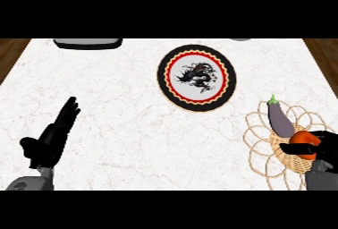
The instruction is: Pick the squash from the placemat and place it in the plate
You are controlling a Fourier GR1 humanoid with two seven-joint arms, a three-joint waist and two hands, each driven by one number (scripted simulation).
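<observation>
Squash (303,138) on placemat (264,134) already gripped by right robot hand (317,145), plate (197,77) up-left; left robot hand (49,138) open, resting far off.

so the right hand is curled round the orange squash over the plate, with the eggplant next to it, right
Not quite. In the head view the right hand is curled round the orange squash over the woven placemat, not the plate, which sits apart, farther up the counter. The eggplant is beside it.
</observation>
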